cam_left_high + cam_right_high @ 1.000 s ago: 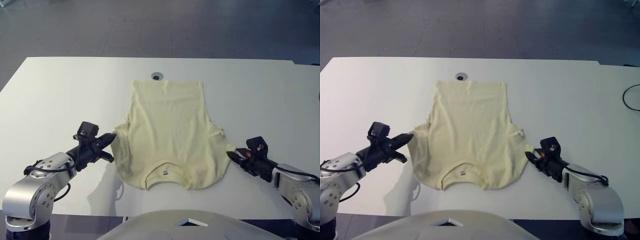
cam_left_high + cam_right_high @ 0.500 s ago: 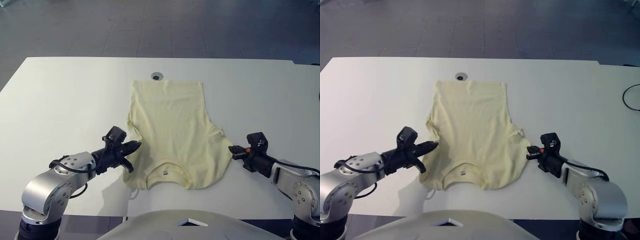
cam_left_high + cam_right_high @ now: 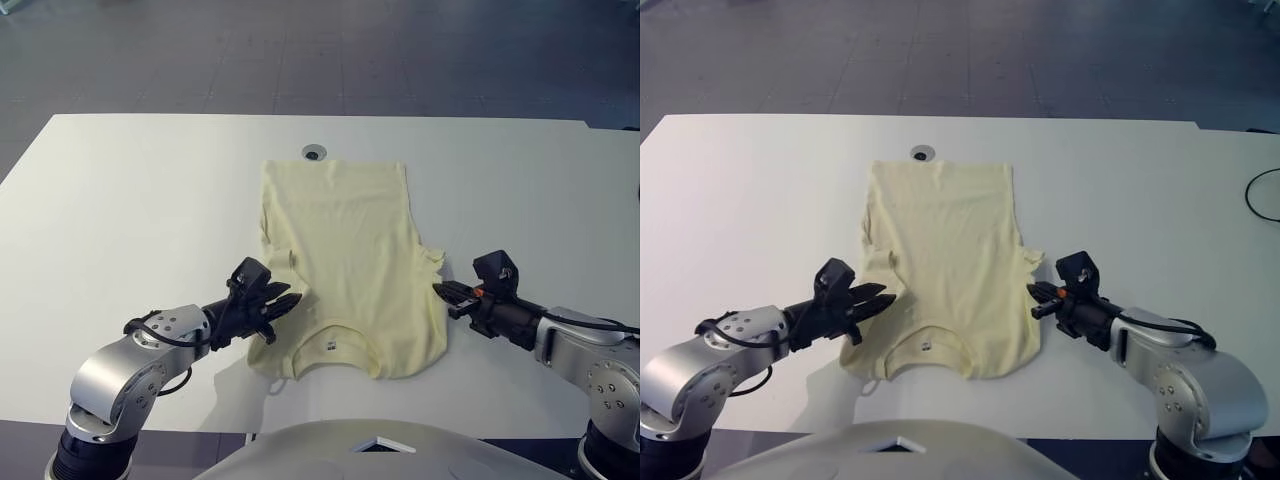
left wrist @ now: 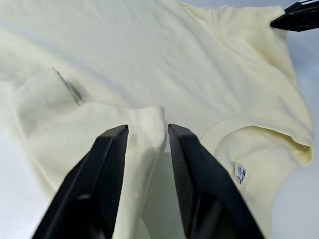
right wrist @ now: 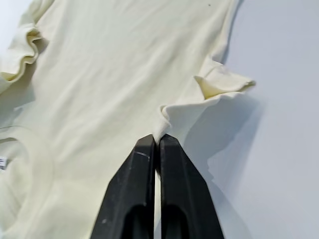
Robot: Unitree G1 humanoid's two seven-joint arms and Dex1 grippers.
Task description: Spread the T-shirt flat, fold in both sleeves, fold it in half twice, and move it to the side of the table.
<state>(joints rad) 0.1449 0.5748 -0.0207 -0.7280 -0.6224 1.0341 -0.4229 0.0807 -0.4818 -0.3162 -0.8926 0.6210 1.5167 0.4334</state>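
left hand (image 3: 293, 299) pulled left sleeve (image 3: 279, 272) inward | right hand (image 3: 441, 291) pulled right sleeve (image 3: 430, 262) inward

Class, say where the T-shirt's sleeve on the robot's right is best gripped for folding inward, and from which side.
Pinch the right sleeve at its outer cuff edge, coming in low from the robot's right. The T-shirt lies flat, but that edge is rumpled and raised, giving a fold to pinch. The right gripper is shut there.

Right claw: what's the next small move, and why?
Probably drag the right claw a little inward over the T-shirt before releasing. It is shut on the right sleeve, whose crumpled corner pokes past the shirt's side edge over the table.
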